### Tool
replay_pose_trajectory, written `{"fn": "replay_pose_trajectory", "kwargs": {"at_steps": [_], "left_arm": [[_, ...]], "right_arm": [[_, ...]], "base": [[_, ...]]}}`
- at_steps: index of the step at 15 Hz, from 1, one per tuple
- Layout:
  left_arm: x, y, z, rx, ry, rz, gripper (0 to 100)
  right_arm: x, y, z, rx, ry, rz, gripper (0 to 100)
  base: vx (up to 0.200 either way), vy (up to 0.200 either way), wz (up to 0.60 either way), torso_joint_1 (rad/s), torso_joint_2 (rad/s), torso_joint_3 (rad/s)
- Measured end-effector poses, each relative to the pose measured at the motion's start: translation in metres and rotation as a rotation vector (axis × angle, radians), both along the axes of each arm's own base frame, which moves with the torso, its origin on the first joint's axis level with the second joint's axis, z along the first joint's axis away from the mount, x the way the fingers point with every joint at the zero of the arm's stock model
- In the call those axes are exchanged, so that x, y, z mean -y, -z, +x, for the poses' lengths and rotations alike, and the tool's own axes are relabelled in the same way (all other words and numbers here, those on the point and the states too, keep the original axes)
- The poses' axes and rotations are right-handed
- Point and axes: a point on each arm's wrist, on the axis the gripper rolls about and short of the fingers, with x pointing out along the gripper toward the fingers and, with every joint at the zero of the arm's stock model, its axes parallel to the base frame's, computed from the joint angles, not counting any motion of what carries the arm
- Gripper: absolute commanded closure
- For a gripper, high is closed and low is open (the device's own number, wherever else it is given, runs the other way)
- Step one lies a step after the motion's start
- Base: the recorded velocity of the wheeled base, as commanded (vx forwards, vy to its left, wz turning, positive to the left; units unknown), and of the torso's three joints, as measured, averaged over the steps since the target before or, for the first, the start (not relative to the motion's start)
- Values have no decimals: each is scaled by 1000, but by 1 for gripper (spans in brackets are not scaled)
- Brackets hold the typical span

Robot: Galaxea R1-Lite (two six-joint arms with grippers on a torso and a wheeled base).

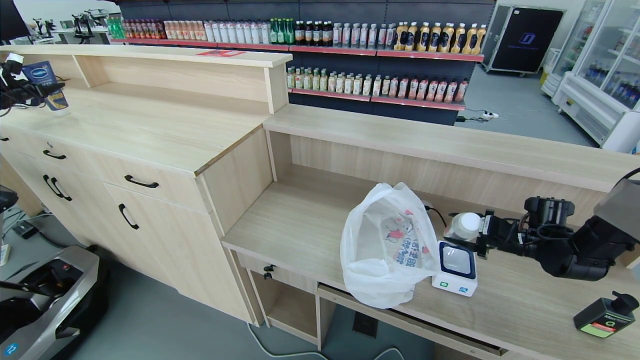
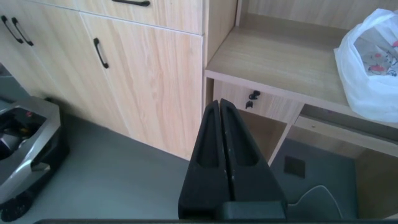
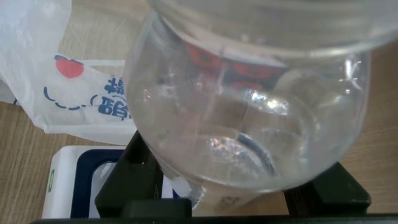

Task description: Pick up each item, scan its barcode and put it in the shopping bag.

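Nearest on the counter (image 1: 510, 305), a dark pump bottle (image 1: 605, 314) with a green-and-red label stands close to the front edge, well to the right of the barcode scanner (image 1: 455, 267). The scanner is a small white box with a dark, tilted window facing up, and it sits a little back from that edge. The white plastic shopping bag (image 1: 387, 250) slumps against the scanner's left side, touching it, with its mouth loosely open at the top and red and blue print on its side.

Just behind and above the scanner, the right end effector (image 1: 481, 231) is clamped on a clear plastic bottle (image 1: 464, 225) with a white cap. The bottle is held roughly upright over the scanner's far edge, off the counter. In the right wrist view the rounded bottle (image 3: 249, 112) hangs above the scanner's window (image 3: 74, 180), with the printed bag (image 3: 37, 74) beside it.

The left end effector (image 2: 219, 109) is well apart from the scanner, beyond the bag, high over the grey floor in front of the pale wood cupboard doors (image 2: 143, 81). Its fingers are pressed together with nothing between them.

Farther left of the scanner, on the higher counter, stands a blue tube (image 1: 47, 82). Far behind the scanner, shop shelves (image 1: 380, 52) carry rows of drink bottles.
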Motion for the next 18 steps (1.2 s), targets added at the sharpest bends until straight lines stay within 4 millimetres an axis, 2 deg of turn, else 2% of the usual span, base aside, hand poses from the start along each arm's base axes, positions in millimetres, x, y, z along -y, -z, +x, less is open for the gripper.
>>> {"fn": "replay_pose_trajectory", "kwargs": {"at_steps": [8,10,14,18], "left_arm": [[0,0,0,0,0,0,100],[0,0,0,0,0,0,100],[0,0,0,0,1,0,100],[0,0,0,0,0,0,100]], "right_arm": [[0,3,2,-12,2,5,100],[5,-2,0,-43,24,40,100],[27,-43,-13,-147,131,207,100],[40,-91,-54,-273,252,382,100]], "base": [[0,0,0,0,0,0],[0,0,0,0,0,0],[0,0,0,0,0,0],[0,0,0,0,0,0]]}}
